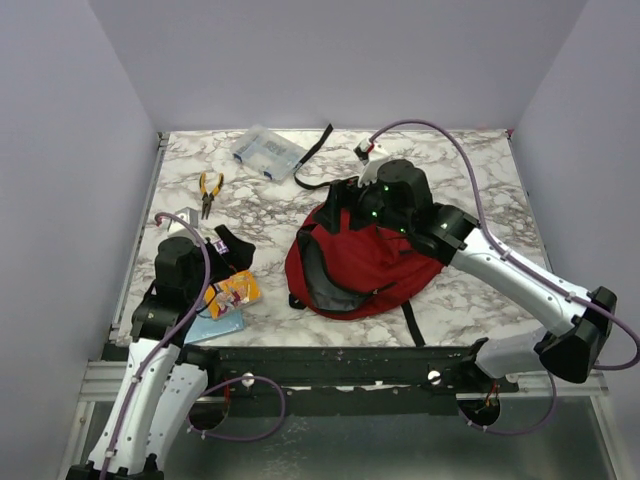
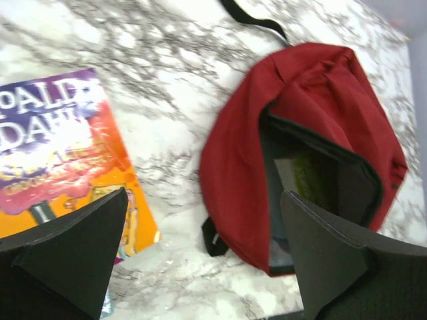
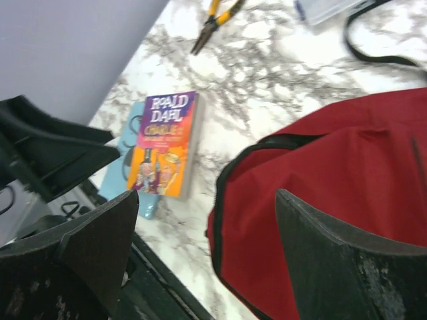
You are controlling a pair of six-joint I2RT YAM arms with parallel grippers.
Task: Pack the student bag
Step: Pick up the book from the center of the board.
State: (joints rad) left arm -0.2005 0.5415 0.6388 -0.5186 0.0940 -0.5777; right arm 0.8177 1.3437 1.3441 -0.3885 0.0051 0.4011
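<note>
Right claw (image 3: 207, 197) is spread wide with nothing between its fingers, hanging over the far part of the bag (image 1: 365, 260). The red bag lies flat on the tabletop (image 1: 470, 170) right beneath it, zip mouth open. Past the bag, off this claw's left finger, a book (image 3: 163, 143) lies on a pale blue thing (image 3: 148, 208), with pliers (image 3: 215, 17) farther out. Left claw (image 2: 203, 197) is also wide and empty, hovering by the book's edge. The bag's open mouth is to its right, with something yellow-green (image 2: 308, 177) inside. A clear box (image 1: 268, 152) rests well beyond.
</note>
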